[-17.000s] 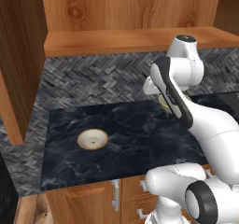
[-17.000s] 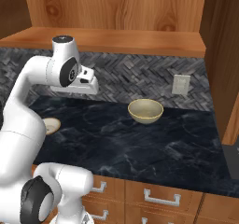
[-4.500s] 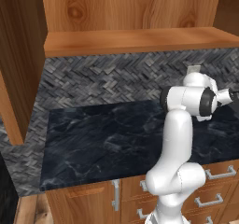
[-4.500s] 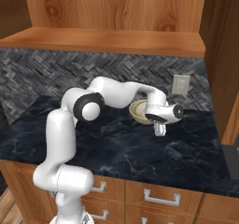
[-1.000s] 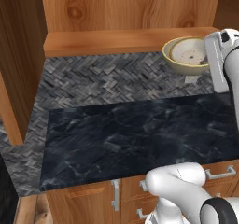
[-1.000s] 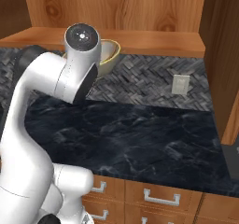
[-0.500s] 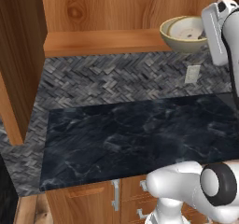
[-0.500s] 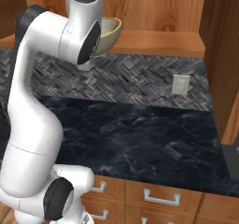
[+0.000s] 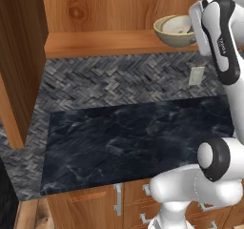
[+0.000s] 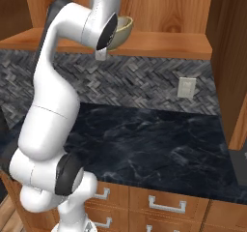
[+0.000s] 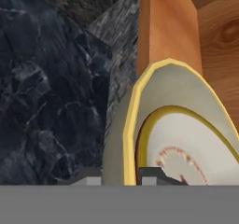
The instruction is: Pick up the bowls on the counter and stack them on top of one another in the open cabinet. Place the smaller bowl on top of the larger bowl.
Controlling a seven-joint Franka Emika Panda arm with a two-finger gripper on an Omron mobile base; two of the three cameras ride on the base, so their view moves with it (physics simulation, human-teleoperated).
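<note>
The larger bowl (image 9: 175, 31) is olive-grey with a pale yellow rim and hangs tilted at the level of the open cabinet's shelf board (image 9: 105, 42), near its right end. My gripper (image 11: 121, 176) is shut on the bowl's rim (image 11: 133, 101), one fingertip on each side of the wall. From the right base view, the bowl (image 10: 122, 29) peeks out behind my forearm, above the shelf (image 10: 164, 41). I cannot tell whether it touches the board. The black counter (image 9: 133, 137) lies far below. The smaller bowl sits inside the larger one.
A wall outlet (image 9: 196, 75) sits on the herringbone tiles under the shelf. The cabinet's side panel (image 9: 19, 56) stands at the left, and another wooden panel (image 10: 231, 57) at the right. Drawers with silver handles (image 10: 164, 204) run below the counter.
My arm has lifted the larger bowl from below shelf height up to the shelf board and carried it slightly left, toward the cabinet.
</note>
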